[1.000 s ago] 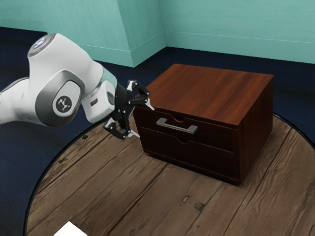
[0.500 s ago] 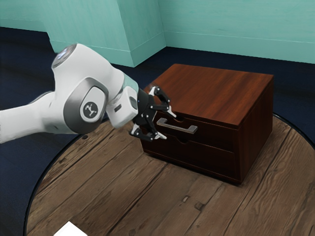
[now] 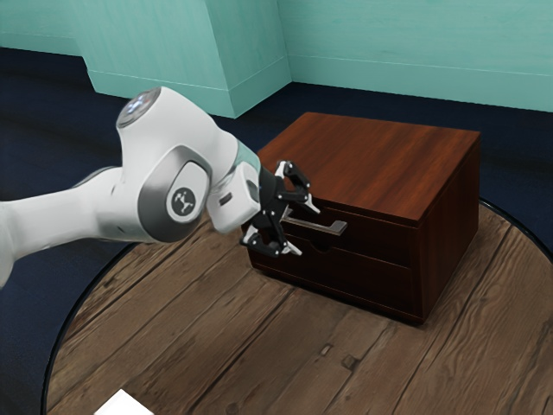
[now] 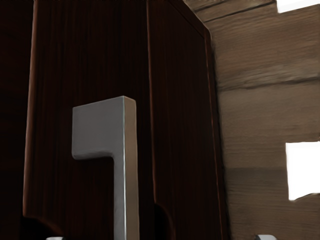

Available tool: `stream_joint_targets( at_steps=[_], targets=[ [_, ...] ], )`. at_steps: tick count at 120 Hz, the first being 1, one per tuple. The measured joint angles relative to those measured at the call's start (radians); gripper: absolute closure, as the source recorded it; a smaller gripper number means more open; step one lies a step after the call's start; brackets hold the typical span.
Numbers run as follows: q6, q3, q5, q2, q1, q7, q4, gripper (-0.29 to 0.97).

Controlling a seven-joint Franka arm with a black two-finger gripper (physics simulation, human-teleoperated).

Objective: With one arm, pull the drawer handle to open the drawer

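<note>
A dark wooden cabinet (image 3: 380,164) with two drawers stands on the round plank table (image 3: 216,337). Its upper drawer (image 3: 371,226) carries a grey metal bar handle (image 3: 320,226), and the drawer front sits flush with the cabinet. My black gripper (image 3: 292,226) is open right at the handle's end nearer the exterior view's left, one finger above the bar and one below. Seen from the wrist, the grey handle (image 4: 117,165) fills the near middle against the dark drawer front (image 4: 90,75).
The lower drawer (image 3: 346,272) sits shut beneath. A white flat object (image 3: 125,404) lies at the table's front edge, and white patches (image 4: 302,170) show on the planks in the wrist view. Teal walls stand behind, dark floor around the table.
My arm has swung toward the exterior view's right, carrying the open gripper from beside the cabinet's corner up to the handle's end. The drawer has not moved.
</note>
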Motion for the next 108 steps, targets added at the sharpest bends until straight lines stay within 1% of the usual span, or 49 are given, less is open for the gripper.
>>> stream_joint_targets(
  at_steps=[5,9,15,20,25,31,40,51,69,82,96,108],
  targets=[
    [0.0,-0.001,-0.005,-0.002,0.001,0.0,-0.001,0.14],
    [-0.001,-0.003,-0.009,-0.007,0.002,0.0,-0.001,0.16],
    [-0.001,-0.003,-0.009,-0.018,0.0,0.0,-0.002,0.15],
    [-0.001,-0.005,-0.013,-0.026,0.003,0.002,-0.002,0.21],
    [-0.002,-0.005,-0.015,-0.033,0.0,0.003,-0.004,0.25],
    [-0.006,-0.005,-0.017,-0.044,-0.015,0.003,-0.005,0.25],
    [-0.019,-0.002,-0.018,-0.059,-0.065,0.002,-0.003,0.28],
    [-0.044,0.012,-0.054,-0.066,-0.092,0.001,-0.003,0.29],
    [-0.08,0.036,-0.099,-0.11,-0.074,0.0,-0.009,0.29],
    [-0.098,0.045,-0.127,-0.104,-0.076,0.0,-0.017,0.29],
    [-0.109,0.084,-0.142,-0.1,-0.072,0.001,-0.02,0.3],
    [-0.113,0.091,-0.148,-0.057,-0.074,0.002,-0.015,0.29]
  ],
)
